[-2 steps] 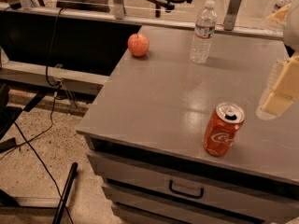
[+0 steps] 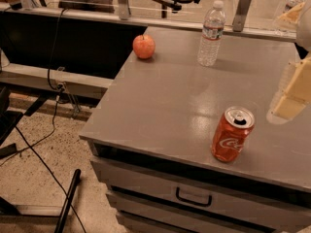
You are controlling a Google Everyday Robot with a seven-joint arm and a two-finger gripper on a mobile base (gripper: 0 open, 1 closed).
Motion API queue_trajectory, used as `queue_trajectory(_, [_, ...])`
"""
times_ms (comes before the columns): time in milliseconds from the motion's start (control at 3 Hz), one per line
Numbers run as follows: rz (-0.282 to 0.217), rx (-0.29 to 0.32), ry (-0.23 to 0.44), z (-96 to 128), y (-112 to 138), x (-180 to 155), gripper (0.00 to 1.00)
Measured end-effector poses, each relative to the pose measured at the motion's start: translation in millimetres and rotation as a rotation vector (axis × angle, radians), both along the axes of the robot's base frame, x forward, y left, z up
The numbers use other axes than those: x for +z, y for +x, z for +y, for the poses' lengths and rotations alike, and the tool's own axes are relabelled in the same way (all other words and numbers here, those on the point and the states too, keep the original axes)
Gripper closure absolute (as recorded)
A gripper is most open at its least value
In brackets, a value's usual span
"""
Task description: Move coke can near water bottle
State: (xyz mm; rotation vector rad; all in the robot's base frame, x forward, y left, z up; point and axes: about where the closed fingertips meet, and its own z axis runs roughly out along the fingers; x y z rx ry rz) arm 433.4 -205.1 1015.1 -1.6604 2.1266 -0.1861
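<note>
My gripper (image 2: 293, 92) hovers just right of the coke can (image 2: 232, 135) on the counter (image 2: 165, 96); it is open, but I cannot tell how far.

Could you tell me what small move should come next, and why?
Probably ease the gripper over and down toward the coke can: it hangs to the right of the upright can, apart from it, while the water bottle stands far back on the table.
</note>
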Motion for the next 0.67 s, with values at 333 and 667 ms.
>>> queue_trajectory(333, [0.022,0.007,0.082,-1,0,-19,0.0])
queue_trajectory(667, [0.113,0.036,0.214,18,-16,-48,0.0])
